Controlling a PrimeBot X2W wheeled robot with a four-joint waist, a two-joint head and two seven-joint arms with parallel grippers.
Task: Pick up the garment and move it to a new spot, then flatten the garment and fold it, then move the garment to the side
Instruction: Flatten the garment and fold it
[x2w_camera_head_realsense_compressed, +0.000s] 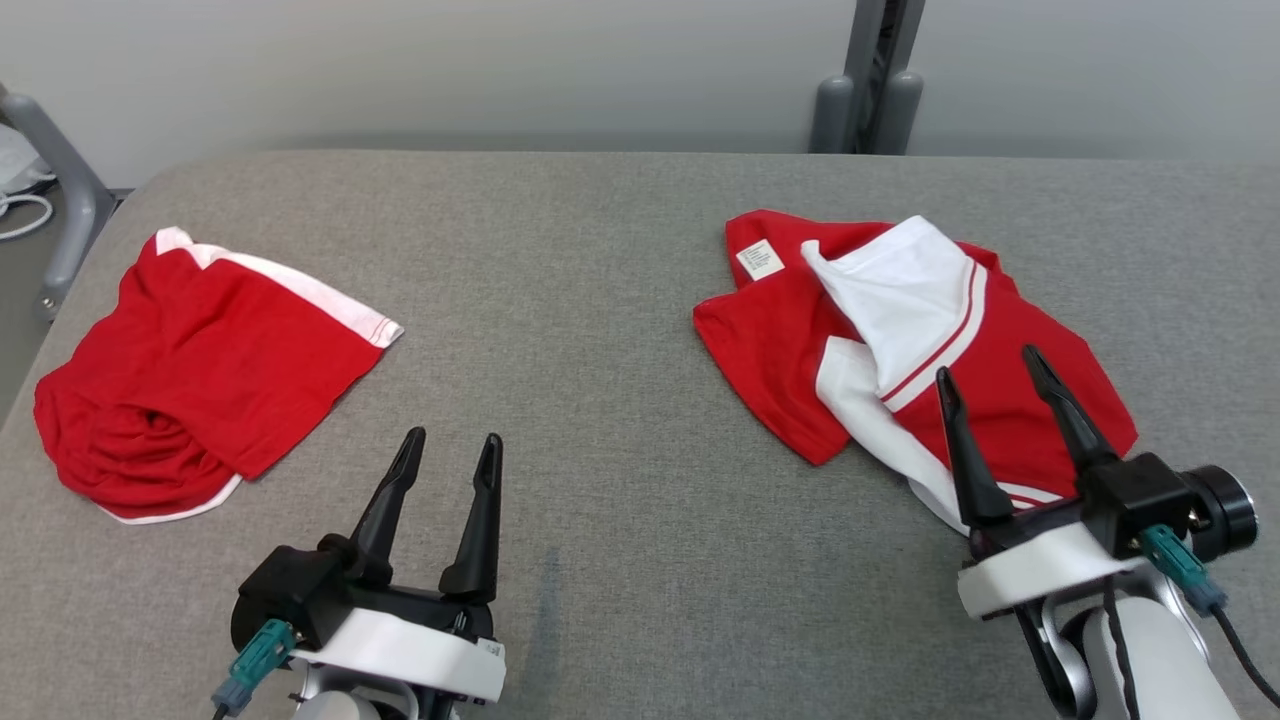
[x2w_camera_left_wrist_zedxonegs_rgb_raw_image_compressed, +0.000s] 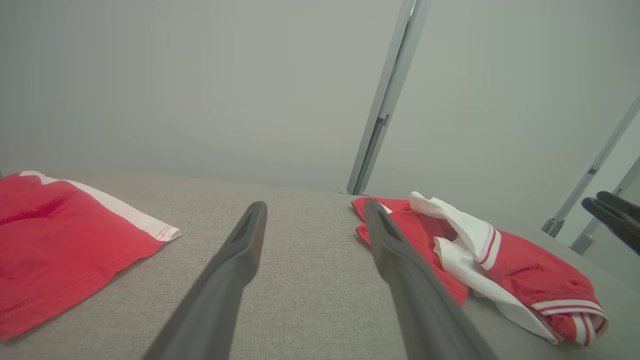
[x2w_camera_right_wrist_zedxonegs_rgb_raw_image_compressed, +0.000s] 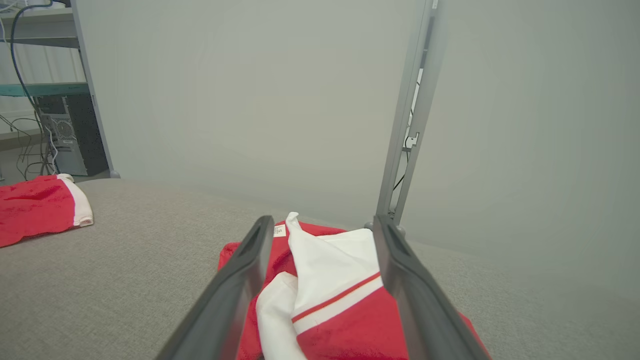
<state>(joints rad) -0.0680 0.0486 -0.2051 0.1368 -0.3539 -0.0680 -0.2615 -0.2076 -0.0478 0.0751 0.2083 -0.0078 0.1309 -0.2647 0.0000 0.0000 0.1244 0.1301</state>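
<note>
A crumpled red and white garment (x2w_camera_head_realsense_compressed: 780, 340) lies on the right of the grey padded table (x2w_camera_head_realsense_compressed: 620, 300), with a white label showing near its far corner. In the left wrist view this garment (x2w_camera_left_wrist_zedxonegs_rgb_raw_image_compressed: 525, 280) sits to the right, and in the right wrist view the same garment (x2w_camera_right_wrist_zedxonegs_rgb_raw_image_compressed: 330, 270) lies straight ahead. My right gripper (x2w_camera_head_realsense_compressed: 988, 362) hovers open over its near edge, and the fingers frame the white part (x2w_camera_right_wrist_zedxonegs_rgb_raw_image_compressed: 324, 218) without touching it. My left gripper (x2w_camera_head_realsense_compressed: 453, 436) is open over bare table near the front, empty (x2w_camera_left_wrist_zedxonegs_rgb_raw_image_compressed: 315, 204).
A second red garment with a white band (x2w_camera_head_realsense_compressed: 200, 350) lies on the table's left side (x2w_camera_left_wrist_zedxonegs_rgb_raw_image_compressed: 50, 250) (x2w_camera_right_wrist_zedxonegs_rgb_raw_image_compressed: 35, 207). A grey post (x2w_camera_head_realsense_compressed: 868, 90) stands behind the table against the wall. Bare cloth-covered table stretches between the two garments.
</note>
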